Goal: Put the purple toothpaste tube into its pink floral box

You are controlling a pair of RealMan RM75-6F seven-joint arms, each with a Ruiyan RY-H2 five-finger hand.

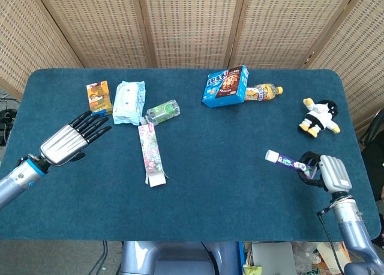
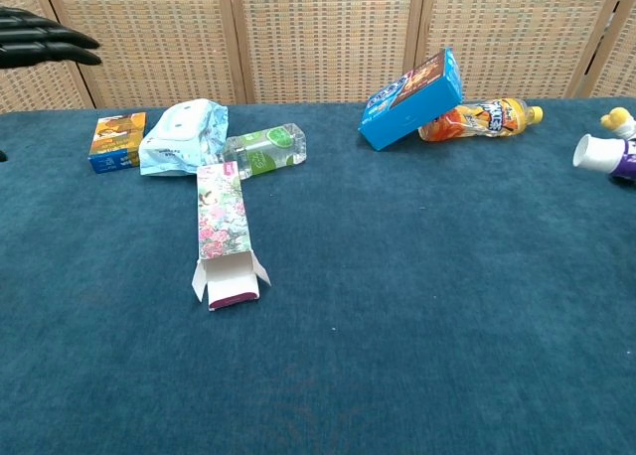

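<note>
So the right hand [image 1: 327,173] has the purple toothpaste tube [image 1: 288,163] pinched by its tail end, lifted off the table over at the right edge, white cap sticking out toward about 10 o'clock in the head view. The pink floral box [image 1: 150,153] is lying flat well across the table, roughly at 9 o'clock from that hand, and its long axis runs pretty much 12 to 6 with the open flapped end at 6, facing the robot. That's the whole problem imo: the tube points mostly sideways while the box mouth opens toward the near edge, so the tube likely has to swing round to line up cap-first with that opening, coming in from the 6 o'clock side. The left hand [image 1: 69,140] is way closer to the box, hovering just off at its 9 o'clock, fingers spread flat and holding nothing, pointing toward 2 o'clock. My guess is it's the one to steady or pick up the box while the right brings the tube over.
</note>
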